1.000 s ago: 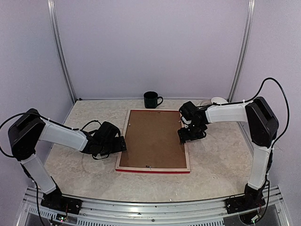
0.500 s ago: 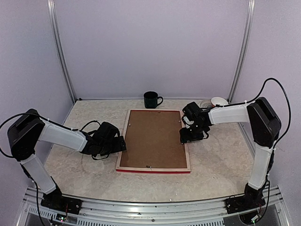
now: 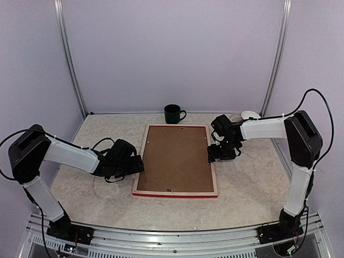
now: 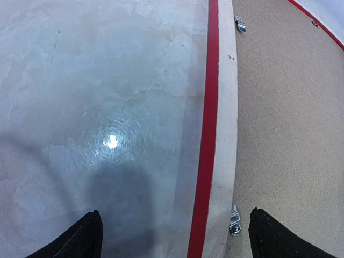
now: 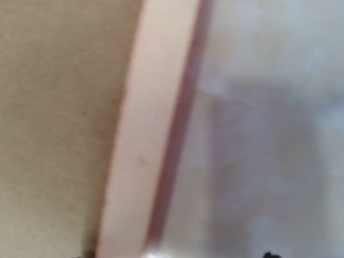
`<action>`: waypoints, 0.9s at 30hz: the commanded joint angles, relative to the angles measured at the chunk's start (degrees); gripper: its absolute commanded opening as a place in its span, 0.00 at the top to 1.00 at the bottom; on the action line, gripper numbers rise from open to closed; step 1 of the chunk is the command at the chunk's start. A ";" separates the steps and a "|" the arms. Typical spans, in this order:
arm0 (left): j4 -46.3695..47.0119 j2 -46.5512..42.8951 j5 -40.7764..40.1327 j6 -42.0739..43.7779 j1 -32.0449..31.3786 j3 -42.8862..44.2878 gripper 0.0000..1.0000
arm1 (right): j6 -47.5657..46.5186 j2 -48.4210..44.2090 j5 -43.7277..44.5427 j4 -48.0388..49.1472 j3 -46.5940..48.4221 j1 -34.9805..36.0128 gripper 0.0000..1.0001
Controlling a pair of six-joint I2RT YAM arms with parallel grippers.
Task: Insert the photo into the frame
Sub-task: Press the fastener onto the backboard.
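The table (image 3: pixel 80 188) bears the frame (image 3: pixel 174 194), lying face down with its brown backing board (image 3: pixel 174 158) up. The left gripper (image 3: pixel 138 164) stands released, jaws wide across the frame's left rail. The right gripper (image 3: pixel 213 156), over the right rail, also has its tips apart, and a dark mug (image 3: pixel 172 114) sits just beyond the frame's far edge.

A mug (image 3: pixel 172 114) stands behind the frame (image 3: pixel 174 194).
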 commanded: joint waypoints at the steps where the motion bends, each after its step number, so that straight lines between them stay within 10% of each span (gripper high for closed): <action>1: -5.84 1.04 2.84 -1.38 0.20 -2.12 0.07 | -0.07 -1.87 2.03 -3.76 0.72 -0.48 0.28; 27: -5.27 2.69 3.24 -1.29 0.06 -1.55 0.07 | -2.44 6.59 9.51 -13.40 6.71 4.08 0.35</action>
